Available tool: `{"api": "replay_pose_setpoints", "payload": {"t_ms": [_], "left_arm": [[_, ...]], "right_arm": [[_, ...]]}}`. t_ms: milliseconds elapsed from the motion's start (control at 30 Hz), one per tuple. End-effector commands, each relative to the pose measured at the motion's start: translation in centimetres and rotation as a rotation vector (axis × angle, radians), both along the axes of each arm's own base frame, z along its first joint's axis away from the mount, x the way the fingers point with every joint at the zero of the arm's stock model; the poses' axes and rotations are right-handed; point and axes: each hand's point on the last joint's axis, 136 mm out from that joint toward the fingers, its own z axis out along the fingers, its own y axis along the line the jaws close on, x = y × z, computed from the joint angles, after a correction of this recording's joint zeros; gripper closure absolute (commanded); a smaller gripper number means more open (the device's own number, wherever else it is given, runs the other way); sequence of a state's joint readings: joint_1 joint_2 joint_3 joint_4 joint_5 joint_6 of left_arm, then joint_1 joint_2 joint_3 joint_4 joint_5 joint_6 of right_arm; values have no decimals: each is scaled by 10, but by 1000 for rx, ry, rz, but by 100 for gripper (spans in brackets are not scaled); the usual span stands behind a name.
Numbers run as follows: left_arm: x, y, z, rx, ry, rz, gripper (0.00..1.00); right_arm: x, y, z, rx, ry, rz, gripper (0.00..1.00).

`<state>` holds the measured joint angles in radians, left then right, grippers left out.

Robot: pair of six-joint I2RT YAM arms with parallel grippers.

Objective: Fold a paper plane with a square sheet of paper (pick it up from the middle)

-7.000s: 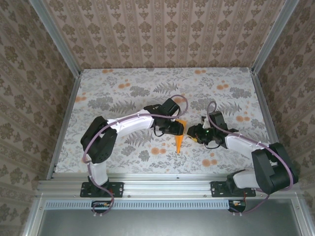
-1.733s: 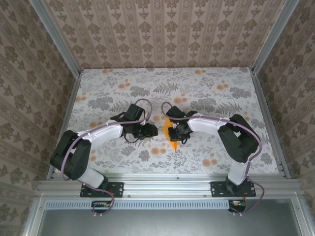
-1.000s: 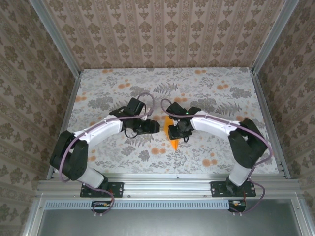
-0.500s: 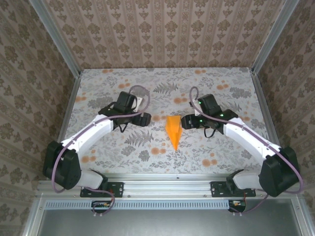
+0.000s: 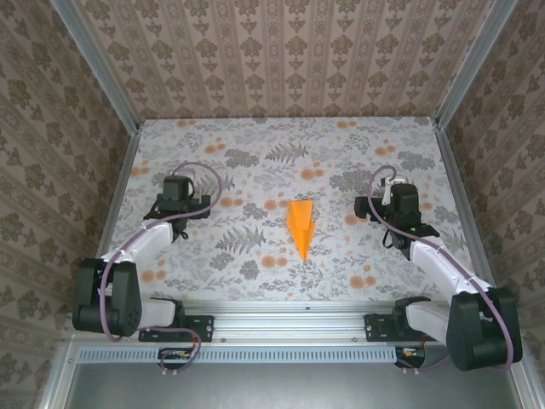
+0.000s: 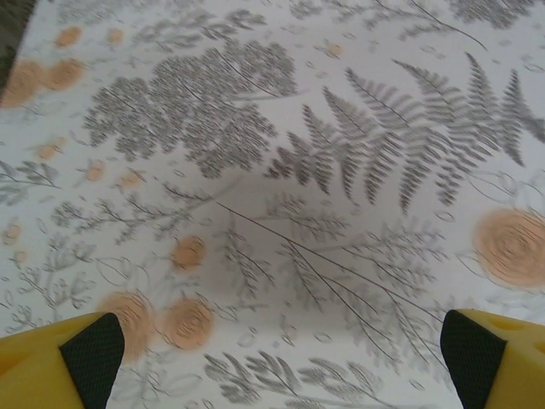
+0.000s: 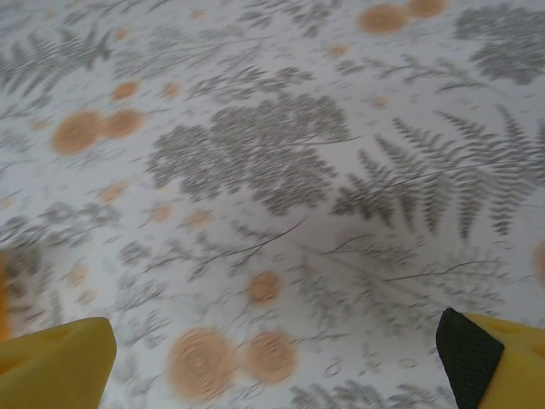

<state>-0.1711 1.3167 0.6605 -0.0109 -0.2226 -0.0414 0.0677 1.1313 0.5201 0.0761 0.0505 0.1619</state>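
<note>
Overhead, a pale surface (image 5: 213, 145) printed with grey ferns and small orange flowers is boxed in by three walls (image 5: 281, 51) of brown patterned wallpaper. Metal rails (image 5: 289, 328) run along the near edge and up the corners. The paper plane (image 5: 300, 227), a narrow dart of bright orange paper with a crease down its length, lies on the surface close to the middle. Its sharp tip points toward the near edge and its wider tail toward the back wall. It rests alone, touched by neither arm.

The left arm (image 5: 140, 243) reaches up the left side of the surface and the right arm (image 5: 434, 256) up the right side. The plane sits between them, well apart from both, with open printed surface on either side of it.

From the left wrist camera, the left fingers (image 6: 38, 371) appear as two yellow tips with black pads at the bottom corners. They are spread wide and hold nothing, and fern and flower print shows between them. From the right wrist camera, the right fingers (image 7: 51, 362) look the same: yellow tips set wide apart at the bottom corners, empty, with blurred print between them.
</note>
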Motion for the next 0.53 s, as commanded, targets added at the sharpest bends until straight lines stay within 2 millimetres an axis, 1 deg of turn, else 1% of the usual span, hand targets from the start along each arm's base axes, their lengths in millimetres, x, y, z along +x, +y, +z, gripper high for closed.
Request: {"api": "replay_pose_setpoints", "payload": {"t_ms": [0, 67, 133, 200, 300, 367, 500], "left_arm": [[19, 17, 2, 49, -77, 22, 0], [24, 22, 1, 48, -105, 26, 0], [29, 24, 1, 28, -139, 20, 0], [35, 24, -2, 2, -153, 17, 0], [40, 17, -5, -29, -167, -17, 0], [44, 18, -4, -36, -174, -23, 0], [47, 15, -5, -29, -171, -52, 0]], "right_arm": [[24, -24, 19, -60, -144, -90, 0], [28, -31, 14, -69, -174, -105, 0], [34, -40, 9, -73, -202, -128, 0], [41, -49, 3, -54, -223, -145, 0], [50, -52, 8, -21, -264, -136, 0], [55, -52, -3, 7, -227, -114, 0], [58, -51, -7, 10, -215, -108, 0]]}}
